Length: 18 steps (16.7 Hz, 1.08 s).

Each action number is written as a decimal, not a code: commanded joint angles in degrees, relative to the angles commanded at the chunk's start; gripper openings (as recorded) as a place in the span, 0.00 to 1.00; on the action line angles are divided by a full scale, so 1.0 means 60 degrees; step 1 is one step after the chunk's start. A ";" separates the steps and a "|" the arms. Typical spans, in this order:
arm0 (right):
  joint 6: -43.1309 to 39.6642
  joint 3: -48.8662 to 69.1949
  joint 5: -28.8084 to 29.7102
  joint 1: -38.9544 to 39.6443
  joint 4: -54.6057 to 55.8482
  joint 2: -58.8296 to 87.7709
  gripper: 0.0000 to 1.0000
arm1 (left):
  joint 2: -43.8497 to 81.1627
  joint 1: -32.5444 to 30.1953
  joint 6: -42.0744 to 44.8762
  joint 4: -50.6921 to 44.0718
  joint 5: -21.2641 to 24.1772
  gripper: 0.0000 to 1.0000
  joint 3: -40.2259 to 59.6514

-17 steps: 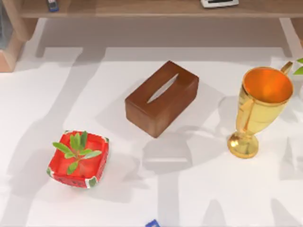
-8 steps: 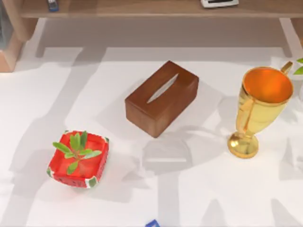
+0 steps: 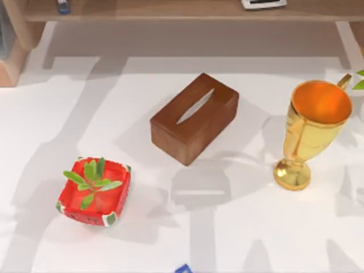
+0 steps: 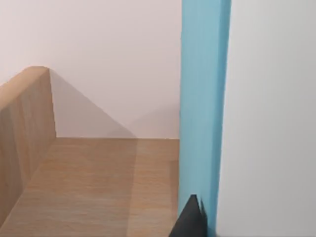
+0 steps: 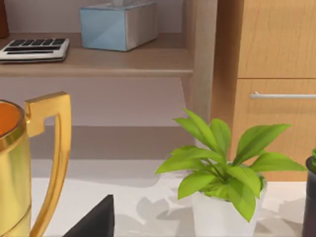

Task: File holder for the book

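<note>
In the left wrist view a tall blue edge stands upright with a plain white face beside it. I cannot tell whether this is the book or the file holder. A dark left fingertip rests against the foot of the blue edge, with a wooden shelf compartment behind. A small blue corner pokes in at the table's front edge in the top view. In the right wrist view a dark right fingertip hangs near the gold trophy's handle.
A brown tissue box lies mid-table. A gold trophy stands at the right, a red planter at the front left. A potted plant stands by a wooden cabinet. The back shelf holds a calculator and a blue box.
The objects on the table have not moved. Only the soft shadows at the table's front left have shifted slightly.
</note>
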 joint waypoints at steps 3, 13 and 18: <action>0.0000 0.0000 0.0000 0.0000 0.0000 0.0000 1.00 | 0.0000 0.0000 0.0000 0.0000 0.0000 0.02 0.0000; 0.0000 0.0000 0.0000 0.0000 0.0000 0.0000 1.00 | 0.0006 -0.0022 0.0013 -0.0031 -0.0004 0.00 0.0036; 0.0000 0.0000 0.0000 0.0000 0.0000 0.0000 1.00 | 0.0241 -0.0028 0.0012 -0.0695 -0.0007 0.00 0.0953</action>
